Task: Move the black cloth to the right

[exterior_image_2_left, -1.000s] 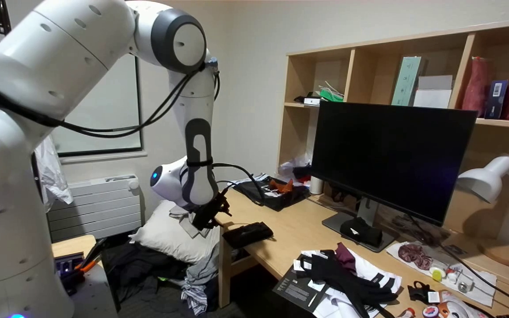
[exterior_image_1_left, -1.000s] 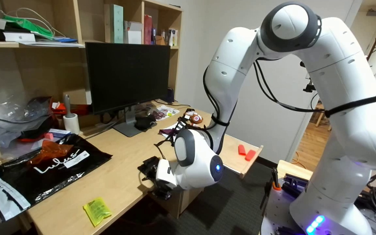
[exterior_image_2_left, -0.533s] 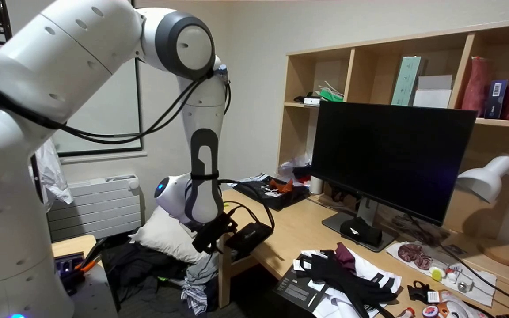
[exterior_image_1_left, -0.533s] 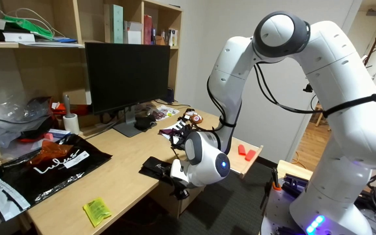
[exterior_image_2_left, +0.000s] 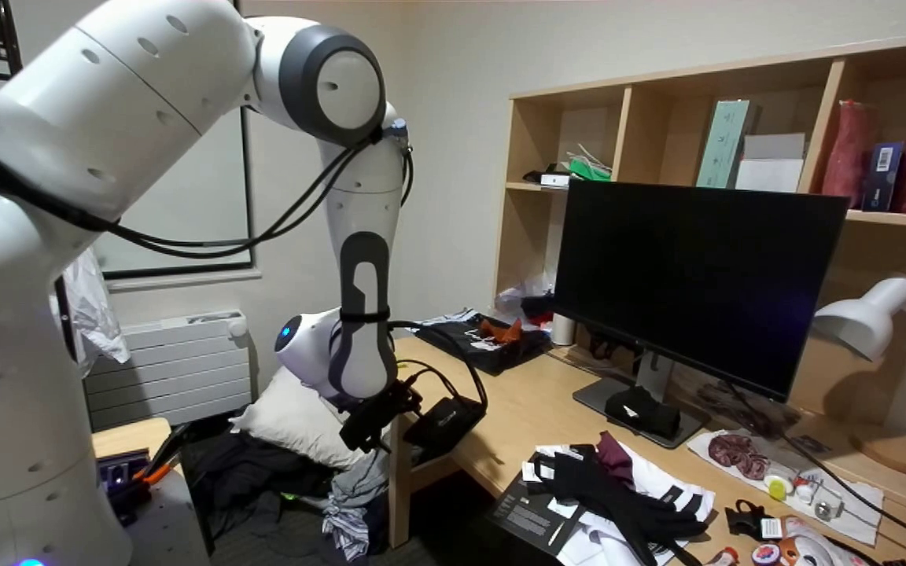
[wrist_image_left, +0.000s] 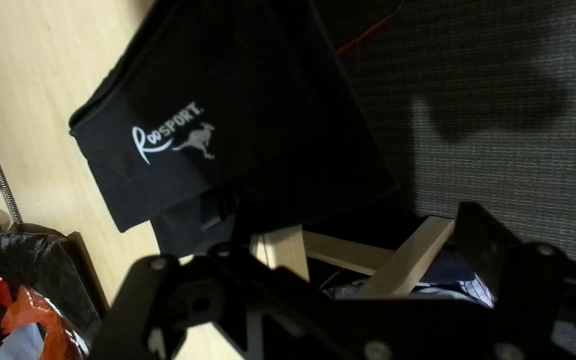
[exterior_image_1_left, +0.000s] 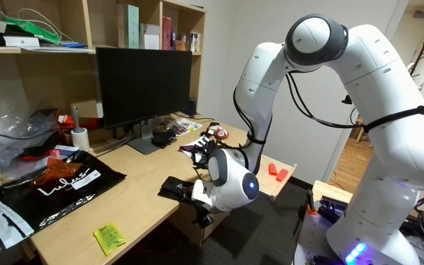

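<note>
A small, black, roughly square folded cloth (wrist_image_left: 248, 110), printed in white with the name RooSport and a kangaroo, lies across the front edge of a light-wood desk (exterior_image_1_left: 142, 184). Part of it is on the desk top; the rest reaches past the edge, over dark woven carpet (wrist_image_left: 493, 170). In an exterior view this outer part slopes downward. The black two-fingered gripper (wrist_image_left: 358, 217) of a white, jointed robot arm (exterior_image_2_left: 362, 192) is beside that same edge of the desk, close to the cloth's outer part. In the wrist view its fingers are spread wide apart; one overlaps the cloth, though whether they touch cannot be told, and the other is out past the desk's edge.

Near one end of the desk's front edge lies a shiny yellow-green rectangular packet (exterior_image_1_left: 109, 238). At that end, further back on the desk, is a large glossy black plastic sheet (exterior_image_1_left: 39, 206) with white lettering. A wide, black flat-screen monitor (exterior_image_1_left: 144, 86) stands at the back of the desk. Toward the desk's opposite end lies what looks like a black fabric glove (exterior_image_2_left: 618, 495), and behind it, at the back of the desk, stands a white lamp (exterior_image_2_left: 862, 318) on a round wooden base
</note>
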You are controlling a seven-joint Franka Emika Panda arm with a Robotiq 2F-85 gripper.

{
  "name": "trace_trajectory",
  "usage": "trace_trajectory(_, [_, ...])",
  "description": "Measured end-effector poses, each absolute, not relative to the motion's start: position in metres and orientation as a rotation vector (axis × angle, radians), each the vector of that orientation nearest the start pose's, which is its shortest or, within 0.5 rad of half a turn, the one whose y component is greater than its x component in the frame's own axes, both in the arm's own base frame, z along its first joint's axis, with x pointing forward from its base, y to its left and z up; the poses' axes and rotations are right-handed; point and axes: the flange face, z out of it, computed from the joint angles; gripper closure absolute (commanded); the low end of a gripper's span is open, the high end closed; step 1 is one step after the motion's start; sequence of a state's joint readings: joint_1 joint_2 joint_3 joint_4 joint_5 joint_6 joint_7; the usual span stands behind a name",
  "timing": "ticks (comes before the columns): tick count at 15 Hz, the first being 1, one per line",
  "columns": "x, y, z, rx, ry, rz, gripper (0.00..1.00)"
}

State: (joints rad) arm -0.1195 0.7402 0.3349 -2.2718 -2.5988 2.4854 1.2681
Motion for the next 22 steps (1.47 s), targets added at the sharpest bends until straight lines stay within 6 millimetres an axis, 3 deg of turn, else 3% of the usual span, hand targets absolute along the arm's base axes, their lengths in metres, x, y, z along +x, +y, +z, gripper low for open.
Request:
trace_trajectory(4, [0.422,0.147,0.032,-2.731,-2.171,-1.026,0.00])
trace_trajectory(7, [0.428,0.148,0.035,-2.765,-2.151,-1.096,0.00])
trace_trajectory(13, [0.443,0.114,0.028,-2.927,-2.103,-1.176,0.00])
trace_trajectory(14, [0.444,0.107,0.026,-2.951,-2.097,-1.172,0.25])
trace_trajectory(15, [0.445,0.101,0.023,-2.972,-2.090,-1.166,0.27])
trace_trajectory(18, [0.446,0.087,0.015,-3.012,-2.072,-1.138,0.47])
trace_trajectory(22, [0.447,0.084,0.012,-3.027,-2.057,-1.131,0.72])
